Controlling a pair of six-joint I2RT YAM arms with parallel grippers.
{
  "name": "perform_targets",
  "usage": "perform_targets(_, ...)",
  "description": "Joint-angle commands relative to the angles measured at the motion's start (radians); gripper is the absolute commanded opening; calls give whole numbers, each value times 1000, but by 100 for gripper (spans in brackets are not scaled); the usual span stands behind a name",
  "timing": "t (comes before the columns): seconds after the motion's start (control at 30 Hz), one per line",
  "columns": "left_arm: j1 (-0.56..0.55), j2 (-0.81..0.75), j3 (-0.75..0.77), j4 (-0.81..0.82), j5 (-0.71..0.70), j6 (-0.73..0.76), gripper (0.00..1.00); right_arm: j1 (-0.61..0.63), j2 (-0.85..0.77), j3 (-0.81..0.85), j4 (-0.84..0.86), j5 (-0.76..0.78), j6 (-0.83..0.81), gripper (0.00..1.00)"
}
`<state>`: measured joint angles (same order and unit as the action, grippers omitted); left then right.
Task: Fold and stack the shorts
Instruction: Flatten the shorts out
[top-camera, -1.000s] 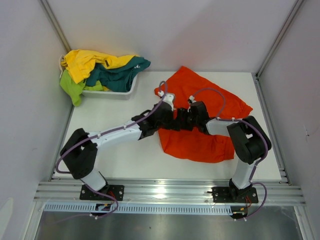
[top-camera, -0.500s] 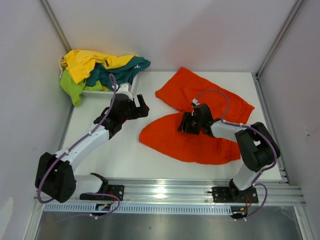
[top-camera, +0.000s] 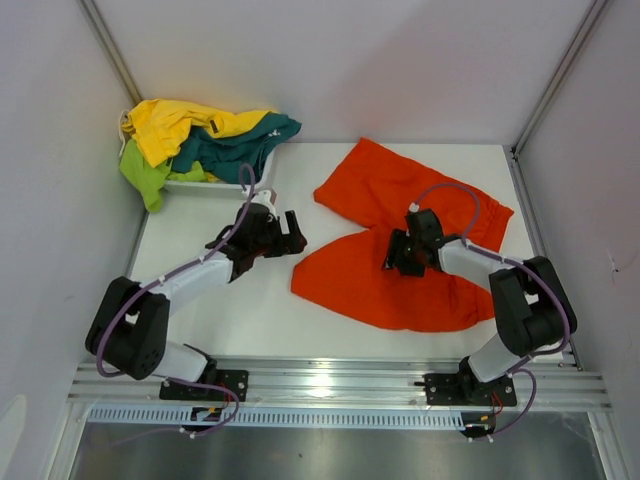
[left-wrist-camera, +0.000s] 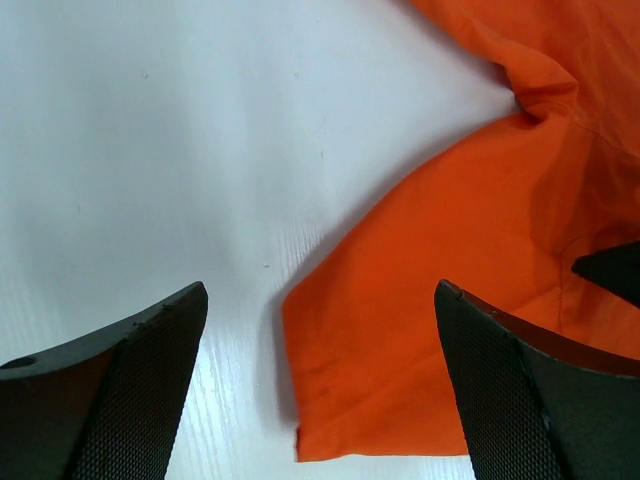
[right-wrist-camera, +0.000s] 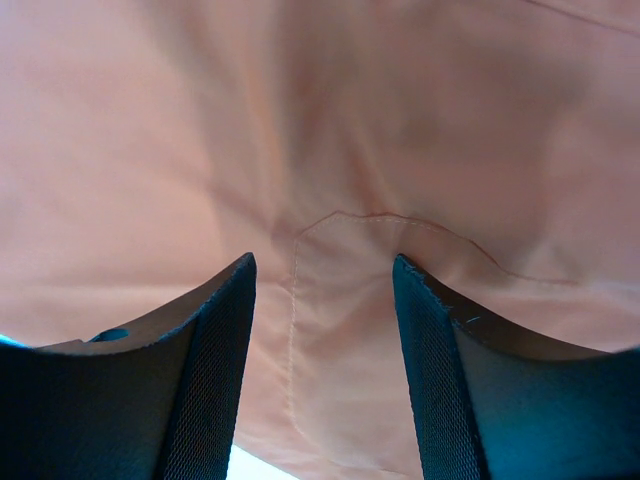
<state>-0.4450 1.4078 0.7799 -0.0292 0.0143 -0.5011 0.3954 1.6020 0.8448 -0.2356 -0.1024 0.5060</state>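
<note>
3 pairs of shorts, a yellow pair (top-camera: 170, 125), a lime-green pair (top-camera: 143, 175) and a teal pair (top-camera: 235, 145), lie heaped in the white basket (top-camera: 222, 186) at the table's (top-camera: 250, 300) far left corner, spilling over its rim. To their right the left gripper (top-camera: 293, 232) hovers over bare table with its jaws wide and nothing in them, just beside the left hem of the orange shorts (top-camera: 380, 290). That pair lies spread on the table at centre-right, its 2 legs splayed apart. The right gripper (top-camera: 397, 254) sits low over the crotch seam, jaws half apart above flat fabric.
</note>
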Motion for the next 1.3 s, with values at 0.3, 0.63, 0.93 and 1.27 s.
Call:
perform_targets(0.3,-14,55,-103,225,162,-93,94,-118,-161,-73,-232,251,25,59)
perform_targets(0.63,-84,-12,-226,342,207,-224,94,158,-412,-20,-166,245,-47,70)
perform_targets(0.93,49,-176,-242,221,171,-212,95,634,-217,174,-314,613,15,73)
perform_targets(1.27,216,-314,-304,129,185,-205,97,890,68,390,-468,760,91,72)
